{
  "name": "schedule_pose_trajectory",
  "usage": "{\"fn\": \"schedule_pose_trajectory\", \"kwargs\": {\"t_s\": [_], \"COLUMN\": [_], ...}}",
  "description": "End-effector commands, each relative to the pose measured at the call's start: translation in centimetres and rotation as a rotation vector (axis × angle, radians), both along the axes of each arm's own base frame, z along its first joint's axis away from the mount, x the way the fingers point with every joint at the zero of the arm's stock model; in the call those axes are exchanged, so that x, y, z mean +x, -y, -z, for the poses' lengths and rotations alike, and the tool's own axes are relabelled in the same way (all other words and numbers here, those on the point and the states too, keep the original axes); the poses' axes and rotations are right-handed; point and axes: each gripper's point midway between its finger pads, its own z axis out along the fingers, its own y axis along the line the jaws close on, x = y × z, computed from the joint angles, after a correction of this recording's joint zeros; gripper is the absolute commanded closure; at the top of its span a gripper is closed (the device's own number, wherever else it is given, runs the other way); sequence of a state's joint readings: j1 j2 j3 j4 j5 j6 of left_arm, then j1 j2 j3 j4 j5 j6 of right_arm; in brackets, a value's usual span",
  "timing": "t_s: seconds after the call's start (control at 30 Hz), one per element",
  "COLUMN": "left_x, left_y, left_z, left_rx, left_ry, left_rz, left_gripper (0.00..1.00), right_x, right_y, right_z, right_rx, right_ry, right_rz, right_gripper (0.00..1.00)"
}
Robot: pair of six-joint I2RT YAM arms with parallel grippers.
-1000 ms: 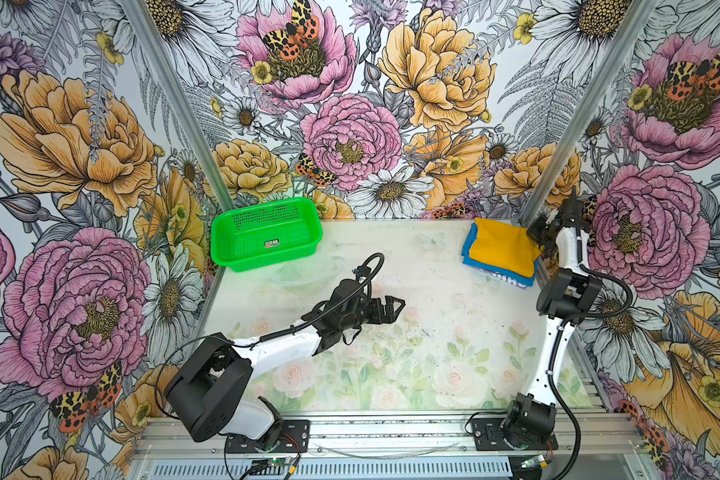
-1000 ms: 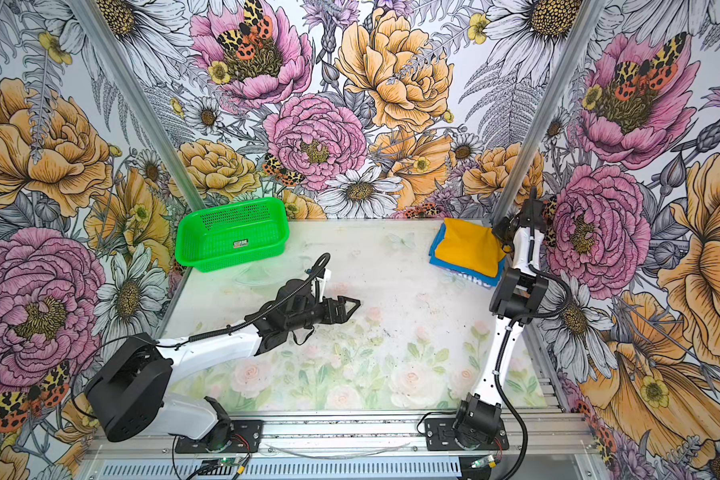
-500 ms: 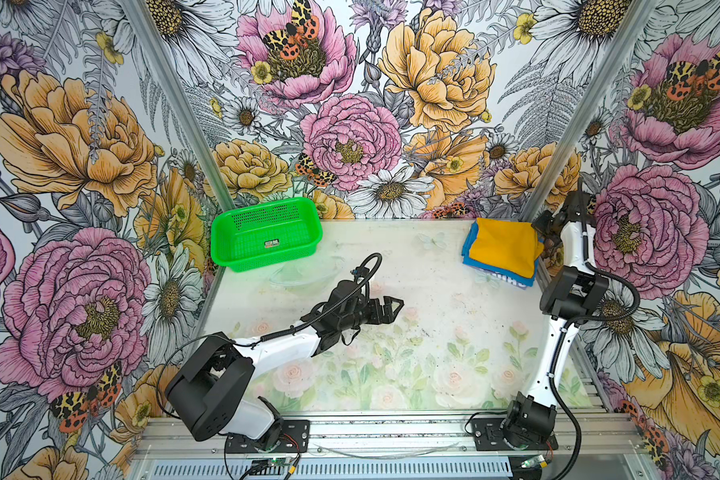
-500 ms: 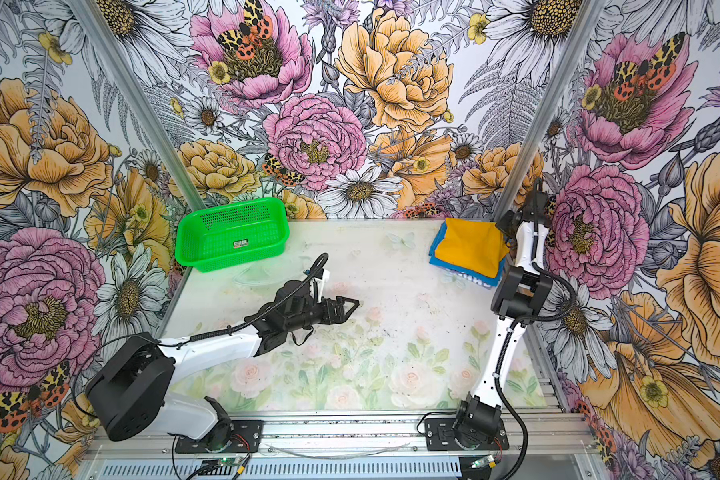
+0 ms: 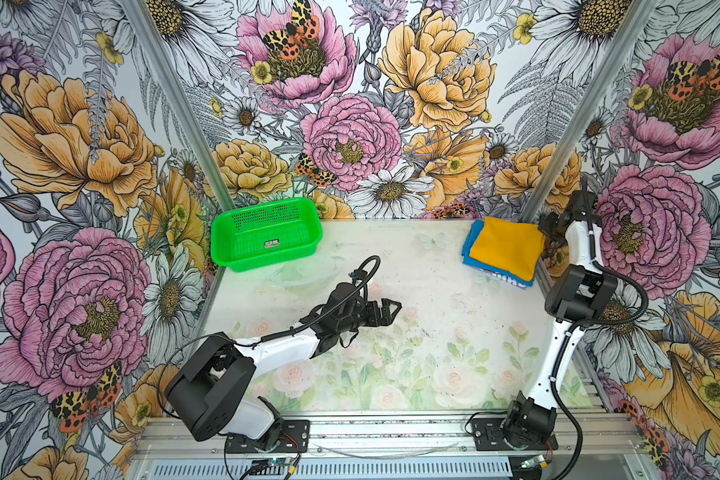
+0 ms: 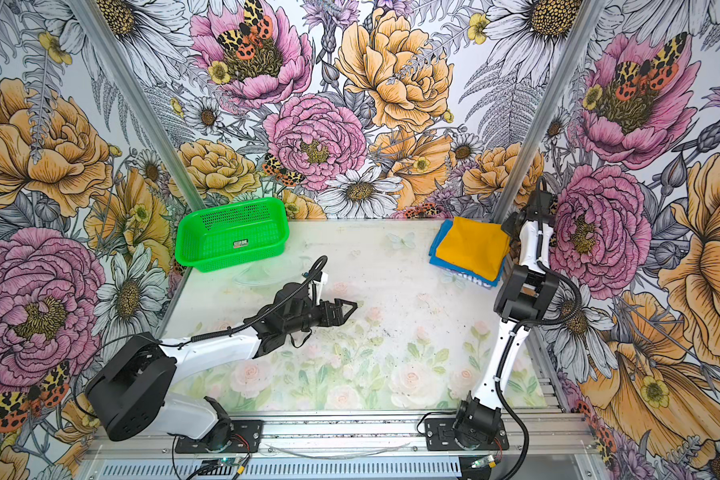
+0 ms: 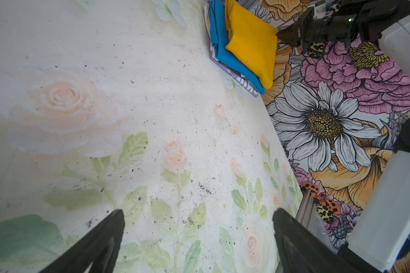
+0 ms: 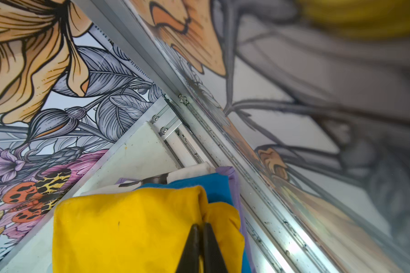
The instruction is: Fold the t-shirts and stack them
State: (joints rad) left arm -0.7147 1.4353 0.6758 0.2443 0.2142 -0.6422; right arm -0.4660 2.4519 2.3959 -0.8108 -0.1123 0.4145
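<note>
The smooth, flower-printed desk [image 5: 433,340] carries everything. Well apart from the perforated green plastic basket [image 5: 262,216], the soft blue shirt [image 5: 470,245] lies folded flat with the plump yellow shirt [image 5: 508,247] squared on top, so stacking looks nearly finished. Nearer the basket, the left claw [image 5: 391,312] hangs spread and empty. The right claw [image 8: 200,227], nearly pressed together, sits at the yellow edge; I cannot tell whether it pinches cloth.

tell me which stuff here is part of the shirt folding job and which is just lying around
Part of the job:
- yellow t-shirt, folded, on top
- blue t-shirt, folded, underneath it

Just lying about:
- green basket, no shirt in it
- clear piece by the basket, hard to make out
</note>
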Motion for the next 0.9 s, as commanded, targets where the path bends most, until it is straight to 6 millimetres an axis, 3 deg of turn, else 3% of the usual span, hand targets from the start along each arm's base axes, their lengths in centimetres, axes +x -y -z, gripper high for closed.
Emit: {"fn": "schedule_pose_trajectory", "kwargs": {"t_s": [0.0, 0.23, 0.43, 0.6, 0.67, 0.7, 0.87], "left_x": [0.0, -0.1, -0.9, -2.0, -2.3, -2.5, -2.8], "left_y": [0.1, 0.2, 0.1, -0.5, -1.1, -1.6, -4.8], "left_z": [-1.2, -1.9, -3.0, -3.6, -4.0, -4.2, -5.8], "left_rx": [-0.044, -0.057, -0.061, 0.010, 0.049, 0.072, 0.226], "left_ry": [0.023, 0.033, 0.057, 0.078, 0.094, 0.102, 0.164], "left_rz": [0.014, 0.019, 0.040, 0.078, 0.079, 0.079, 0.006], "left_gripper": [0.01, 0.01, 0.01, 0.01, 0.01, 0.01, 0.01], "right_x": [0.2, 0.2, -2.7, -6.0, -7.5, -8.3, -12.6], "right_y": [0.9, -3.6, -10.0, -17.6, -20.4, -21.9, -27.0], "right_z": [-2.6, -5.6, -4.9, -4.3, -4.6, -5.0, -5.6], "right_rx": [-0.022, 0.019, 0.143, 0.087, 0.046, 0.017, -0.120], "right_ry": [0.064, 0.113, 0.064, -0.015, -0.019, -0.009, 0.021], "right_rz": [-0.007, -0.149, -0.253, -0.398, -0.439, -0.467, -0.540], "right_gripper": [0.58, 0.20, 0.19, 0.17, 0.17, 0.01, 0.01]}}
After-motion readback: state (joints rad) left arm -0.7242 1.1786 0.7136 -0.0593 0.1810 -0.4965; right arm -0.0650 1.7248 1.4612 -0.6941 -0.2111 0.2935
